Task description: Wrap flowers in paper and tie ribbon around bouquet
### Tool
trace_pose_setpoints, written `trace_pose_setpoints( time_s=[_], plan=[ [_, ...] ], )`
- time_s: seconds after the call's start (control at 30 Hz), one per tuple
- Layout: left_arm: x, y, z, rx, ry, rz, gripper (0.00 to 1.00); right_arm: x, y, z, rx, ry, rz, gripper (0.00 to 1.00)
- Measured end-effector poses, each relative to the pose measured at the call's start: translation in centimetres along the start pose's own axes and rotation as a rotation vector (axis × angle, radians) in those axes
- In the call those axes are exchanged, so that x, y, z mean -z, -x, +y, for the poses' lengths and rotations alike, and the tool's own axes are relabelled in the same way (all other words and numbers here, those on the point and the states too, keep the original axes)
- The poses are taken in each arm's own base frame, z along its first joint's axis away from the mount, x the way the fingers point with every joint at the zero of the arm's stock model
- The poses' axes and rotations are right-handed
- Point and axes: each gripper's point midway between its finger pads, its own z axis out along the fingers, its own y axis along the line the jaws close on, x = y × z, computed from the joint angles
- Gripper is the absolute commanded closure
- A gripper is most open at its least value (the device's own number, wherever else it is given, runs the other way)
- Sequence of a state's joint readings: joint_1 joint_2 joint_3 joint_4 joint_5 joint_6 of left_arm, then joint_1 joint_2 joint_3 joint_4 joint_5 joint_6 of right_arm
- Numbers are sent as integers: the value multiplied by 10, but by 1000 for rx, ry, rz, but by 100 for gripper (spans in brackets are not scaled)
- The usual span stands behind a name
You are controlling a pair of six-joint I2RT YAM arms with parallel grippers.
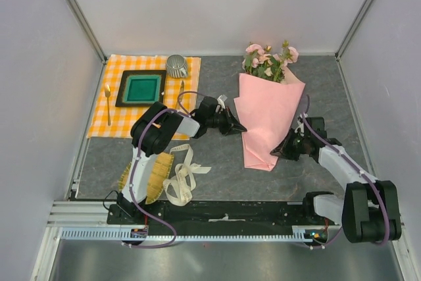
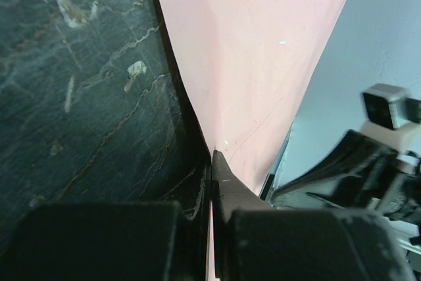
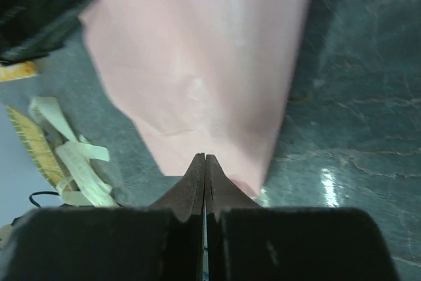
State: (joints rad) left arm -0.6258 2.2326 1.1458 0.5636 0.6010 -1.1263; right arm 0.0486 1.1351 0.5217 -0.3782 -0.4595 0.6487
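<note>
The left gripper (image 1: 241, 127) (image 2: 212, 162) has its black fingers pressed together on a thin sliver of the large plain pink sheet of paper (image 1: 266, 116) (image 2: 250, 51), which shows between them in the left wrist view. It grips the paper at the left edge of the cone. The right gripper (image 1: 274, 153) (image 3: 205, 160) also has its fingers together. Its tip meets the lower right edge of the same paper (image 3: 197, 51) near the narrow end, and whether any paper is pinched there cannot be told.

The paper is rolled into a cone and lies on the dark grey stone-patterned table (image 1: 217, 162), narrow end toward the arms. The small bunch of pale pink flowers (image 1: 268, 59) with green leaves sticks out of the wide far end, making up the bouquet (image 1: 263, 97).

The long cream flat fabric ribbon (image 1: 182, 177) (image 3: 79, 162) lies loosely looped near the left arm's base, well apart from the cone. It partly overlaps a yellow-green woven bamboo mat (image 1: 154, 179).

Farther back on the left, an orange-checked cloth (image 1: 118, 123) carries a dark-framed green tray (image 1: 125, 88), a ribbed metal cup (image 1: 176, 66) and a gold fork (image 1: 107, 100).
</note>
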Motion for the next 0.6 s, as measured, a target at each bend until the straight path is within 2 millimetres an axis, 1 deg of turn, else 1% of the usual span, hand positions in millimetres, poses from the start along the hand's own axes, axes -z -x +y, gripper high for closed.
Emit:
trace_pose_setpoints(
  time_s=[0.07,0.13,0.17,0.2,0.3,0.4,0.5,0.6],
  plan=[
    [0,0,0,0,0,-1,98,-8,-12,-15,-30,-35,37,100],
    [0,0,0,0,0,0,98,-12,-27,-38,-78,-97,62,100],
    [0,0,1,1,0,1,98,-12,-30,-46,-96,-120,63,100],
    [0,0,1,2,0,2,98,-11,-28,-51,-131,-125,55,100],
    [0,0,1,2,-3,7,98,-8,-11,-61,-196,-135,13,100],
    [0,0,1,4,-1,9,98,-5,10,-64,-211,-136,-28,100],
    [0,0,0,4,-1,11,98,-3,37,-50,-178,-86,-78,100],
    [0,0,1,5,-1,11,98,-6,60,-30,-137,5,-110,100]
  ],
)
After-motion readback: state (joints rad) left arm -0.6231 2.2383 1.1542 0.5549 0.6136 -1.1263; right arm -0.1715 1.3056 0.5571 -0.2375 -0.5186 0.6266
